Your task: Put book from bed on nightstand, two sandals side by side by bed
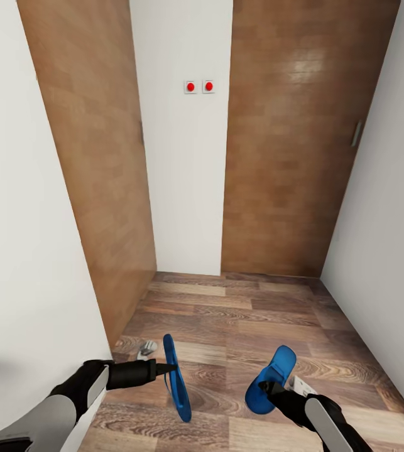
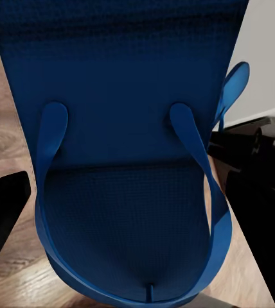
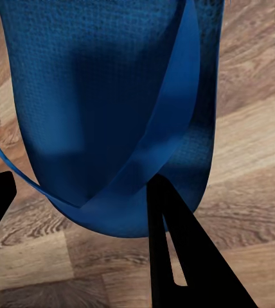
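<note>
Narrow passage: white walls left and right, wood-plank floor (image 1: 239, 314) across the lower half of the head view, two brown wooden doors (image 1: 289, 138) rising toward the top with a white wall strip between them bearing two red-dot switches (image 1: 199, 86) near upper centre.

Item one, my left gripper (image 1: 169, 370), lower left of the head view: black fingers narrowed onto the edge of the left sandal (image 1: 176, 378), which hangs on its side, long edge running up and down the frame, above the planks. In my left wrist view the same sandal (image 2: 134, 192) shows its footbed and both blue straps (image 2: 51, 147), with dark fingers (image 2: 2, 218) at either side; I read the grip as clamped on it.

Item two, my right gripper (image 1: 271, 387), lower right of the head view: fingers pinched at the lower part of the right sandal (image 1: 272, 378), sole tilted up toward upper right. My right wrist view has the sandal (image 3: 99, 96) with its strap (image 3: 169, 122) crossing diagonally and one black finger (image 3: 176, 250) against the rim.

Both sandals sit near each other, apart, lower centre. Small grey-white part of my left gripper visible near the left door's foot.
</note>
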Available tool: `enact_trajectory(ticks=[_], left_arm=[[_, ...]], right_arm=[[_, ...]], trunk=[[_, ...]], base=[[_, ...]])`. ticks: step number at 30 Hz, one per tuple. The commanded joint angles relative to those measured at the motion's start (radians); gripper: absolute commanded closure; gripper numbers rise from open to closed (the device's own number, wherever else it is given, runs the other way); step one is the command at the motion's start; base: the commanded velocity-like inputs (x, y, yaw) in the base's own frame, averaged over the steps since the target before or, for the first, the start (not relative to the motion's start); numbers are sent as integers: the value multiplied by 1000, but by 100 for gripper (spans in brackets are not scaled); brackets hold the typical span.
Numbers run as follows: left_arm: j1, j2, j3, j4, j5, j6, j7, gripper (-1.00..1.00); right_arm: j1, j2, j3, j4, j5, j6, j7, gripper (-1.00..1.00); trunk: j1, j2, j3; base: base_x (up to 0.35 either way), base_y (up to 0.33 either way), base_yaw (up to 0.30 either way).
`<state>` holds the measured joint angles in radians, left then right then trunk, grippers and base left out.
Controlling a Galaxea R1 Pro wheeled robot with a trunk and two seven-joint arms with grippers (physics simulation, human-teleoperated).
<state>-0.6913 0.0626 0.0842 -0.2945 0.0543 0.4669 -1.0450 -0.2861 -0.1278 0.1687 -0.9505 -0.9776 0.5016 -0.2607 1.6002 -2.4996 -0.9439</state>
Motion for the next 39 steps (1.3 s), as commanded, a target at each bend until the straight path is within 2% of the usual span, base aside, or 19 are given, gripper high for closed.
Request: enact_trajectory(ticks=[1,19,30,39], left_arm=[[0,0,3,0,3,11,-3,100],[0,-1,3,0,2,10,-3,100],[0,-1,3,0,2,11,-4,100],[0,-1,3,0,2,12,-4,100]], right_arm=[[-1,-1,3,-2,-12,0,-12,100],[-1,-1,5,-2,-13,0,35,100],[-1,-1,5,-2,-14,1,38,100],[-1,-2,3,-2,-14,1,38,100]], trunk=[[0,0,-1],[0,0,-1],[0,0,-1],[0,0,-1]], base=[[0,0,-214],[0,-37,-266],[-9,-177,-273],[-132,-202,-273]])
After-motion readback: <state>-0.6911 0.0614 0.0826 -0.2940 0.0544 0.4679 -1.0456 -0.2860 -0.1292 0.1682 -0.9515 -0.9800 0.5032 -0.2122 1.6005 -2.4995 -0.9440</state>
